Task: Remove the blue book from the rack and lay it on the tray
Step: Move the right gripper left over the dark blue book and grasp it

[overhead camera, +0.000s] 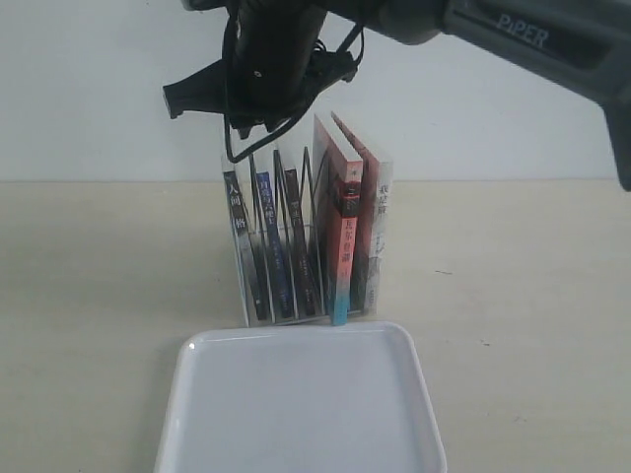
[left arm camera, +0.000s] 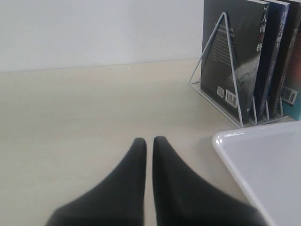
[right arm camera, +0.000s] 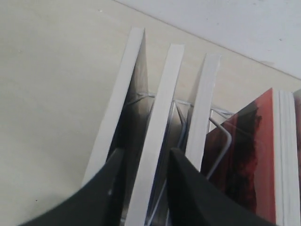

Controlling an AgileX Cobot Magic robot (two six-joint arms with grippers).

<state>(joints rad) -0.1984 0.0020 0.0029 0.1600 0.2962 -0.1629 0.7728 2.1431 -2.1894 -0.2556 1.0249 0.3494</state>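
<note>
The blue book point(overhead camera: 268, 222) stands upright in the rack point(overhead camera: 381, 187), second from the left, showing its narrow blue spine. From above, its white page edge point(right arm camera: 162, 94) runs between the two dark fingers of my right gripper point(right arm camera: 145, 154). That gripper is open and is still above the book's top. In the exterior view the right gripper point(overhead camera: 258, 133) hangs right over the rack's left books. The white tray point(overhead camera: 296, 414) lies just in front of the rack. My left gripper point(left arm camera: 148, 140) is shut and empty, low over the table beside the tray's corner point(left arm camera: 263, 165).
A black-spined book point(overhead camera: 235, 212) stands left of the blue one, and another black-spined one point(overhead camera: 293, 212) to its right. A red-and-teal-spined book point(overhead camera: 342, 246) and a pale book point(overhead camera: 381, 236) fill the rack's right end. White wire dividers point(left arm camera: 225, 56) separate the books.
</note>
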